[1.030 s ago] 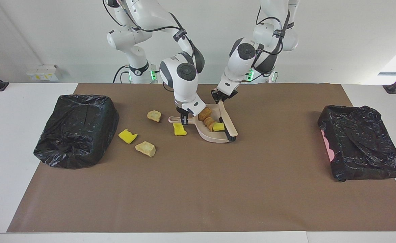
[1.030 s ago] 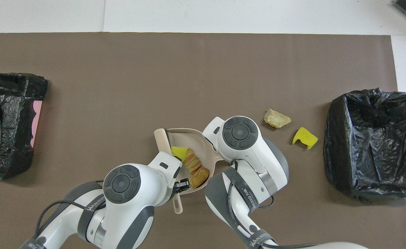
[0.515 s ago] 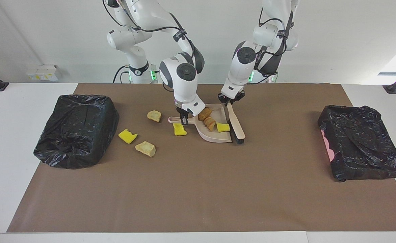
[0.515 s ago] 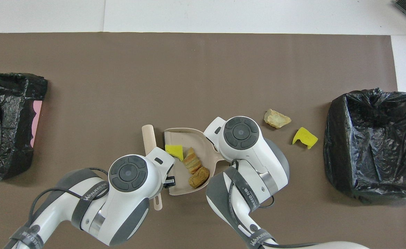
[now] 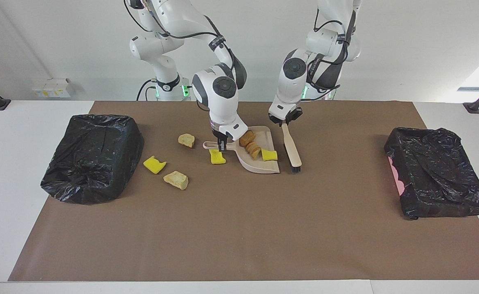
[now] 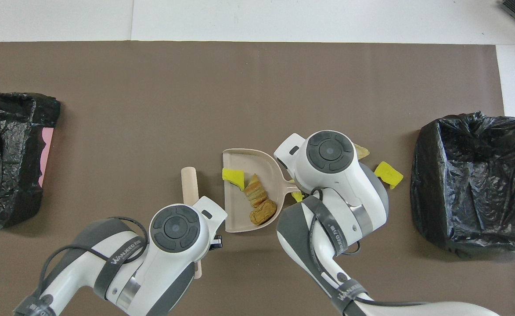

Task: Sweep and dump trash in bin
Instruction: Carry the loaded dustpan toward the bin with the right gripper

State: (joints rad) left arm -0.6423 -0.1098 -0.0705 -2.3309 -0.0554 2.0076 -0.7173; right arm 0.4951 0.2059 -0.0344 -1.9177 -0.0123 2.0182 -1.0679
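Beige dustpan (image 5: 259, 161) handle in right claw (image 5: 222, 145), left claw (image 5: 285, 121) gripping brush (image 5: 291, 148)

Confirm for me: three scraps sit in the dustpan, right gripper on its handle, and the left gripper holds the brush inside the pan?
Not quite. In the facing view the brush held by the left gripper is beside the dustpan, outside it. The right gripper and three scraps are as stated.

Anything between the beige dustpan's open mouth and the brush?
Nothing. In the facing view a bare strip of brown paper separates the beige plastic dustpan from the beige black-bristled brush.
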